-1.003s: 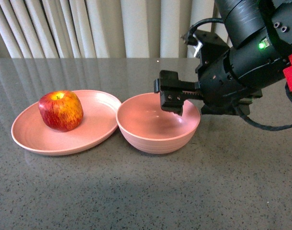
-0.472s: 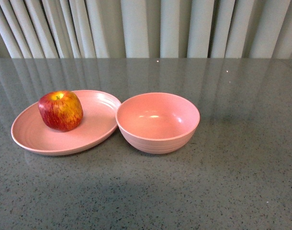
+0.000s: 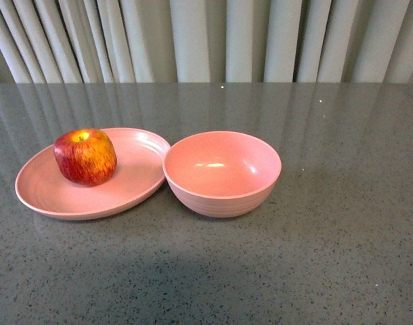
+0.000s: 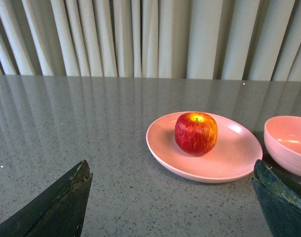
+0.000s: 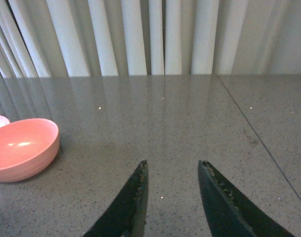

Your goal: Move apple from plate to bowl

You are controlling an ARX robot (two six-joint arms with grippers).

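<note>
My left gripper (image 4: 171, 165) faces across the table (image 4: 91, 148) with its fingers (image 4: 66, 207) spread wide and nothing between them. The apple (image 4: 196, 134) sits ahead in the gap they frame, well apart from both tips, on the plate (image 4: 234, 153) beside the bowl (image 4: 288, 143). I read that wide spread as readiness for a round fruit this broad (a narrower opening would not clear it).

My right gripper (image 5: 172, 164) is moving and closing, on the opposite side of the bowl from the plate. Its fingers (image 5: 133, 202) are parted by a narrower gap, also empty, and point across bare table rather than at either dish. Neither arm shows in the front view, so I judge both to be held clear of the bowl, with its mouth unobstructed for the drop.

The apple rests upright, stem dip up, on the half of the plate farther from the bowl. The plate's rim appears to touch the bowl's wall, which should make the carry short: lift, cross the two rims, lower. The bowl is empty.

Nothing of the task is done that I can see. The left arm, on the plate's side of the bowl, looks the better placed for the reach, and I take the approach to the apple as the step in hand.
</note>
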